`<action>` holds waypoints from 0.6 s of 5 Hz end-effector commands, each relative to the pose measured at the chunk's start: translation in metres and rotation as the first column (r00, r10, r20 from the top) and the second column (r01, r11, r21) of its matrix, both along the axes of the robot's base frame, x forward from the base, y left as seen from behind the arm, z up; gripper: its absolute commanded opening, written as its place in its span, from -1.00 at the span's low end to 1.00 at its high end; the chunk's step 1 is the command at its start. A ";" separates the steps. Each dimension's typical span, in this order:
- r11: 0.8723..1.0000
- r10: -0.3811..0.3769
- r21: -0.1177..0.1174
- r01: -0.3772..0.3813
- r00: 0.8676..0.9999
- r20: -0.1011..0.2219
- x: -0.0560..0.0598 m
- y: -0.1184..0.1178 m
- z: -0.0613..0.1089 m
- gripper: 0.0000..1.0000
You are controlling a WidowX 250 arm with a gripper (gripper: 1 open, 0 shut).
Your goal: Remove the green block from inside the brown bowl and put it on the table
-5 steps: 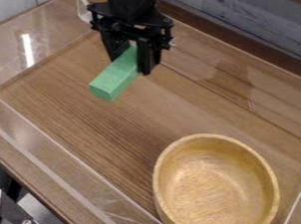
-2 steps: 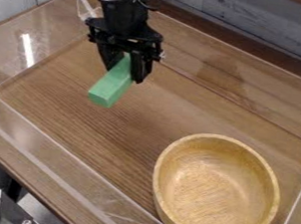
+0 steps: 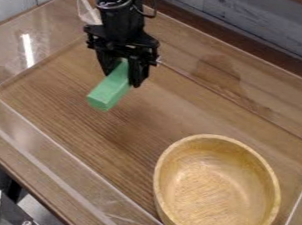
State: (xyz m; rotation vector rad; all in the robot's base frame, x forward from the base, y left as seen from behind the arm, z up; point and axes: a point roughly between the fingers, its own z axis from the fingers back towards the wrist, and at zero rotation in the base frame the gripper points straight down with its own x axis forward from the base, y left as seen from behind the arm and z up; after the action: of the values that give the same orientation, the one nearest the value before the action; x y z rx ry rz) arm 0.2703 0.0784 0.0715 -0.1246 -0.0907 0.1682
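Gripper [image 3: 123, 64] clamped on the upper end of the green block [image 3: 109, 86], hung tilted just over the desk [image 3: 209, 95] toward its far left corner, well apart from the empty brown bowl [image 3: 219, 191], apparently for setting down.

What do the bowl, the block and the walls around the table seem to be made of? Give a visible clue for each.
Brown bowl: wood, matte, visible grain.
Green block: uniform bright green, painted wood or plastic; cannot tell which.
Walls: clear plastic, probably acrylic; see-through with glare.
Table: wood-grain surface, possibly laminate.
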 end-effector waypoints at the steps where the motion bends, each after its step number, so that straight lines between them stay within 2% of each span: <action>1: 1.000 0.020 0.012 -0.020 0.999 0.048 0.011 0.009 0.009 -1.00; 3: 0.999 0.043 -0.010 -0.042 0.998 0.038 0.017 0.010 0.000 -1.00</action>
State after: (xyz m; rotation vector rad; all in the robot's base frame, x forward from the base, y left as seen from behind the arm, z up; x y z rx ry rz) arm 0.2778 0.0811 0.0562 -0.1525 -0.0688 0.1995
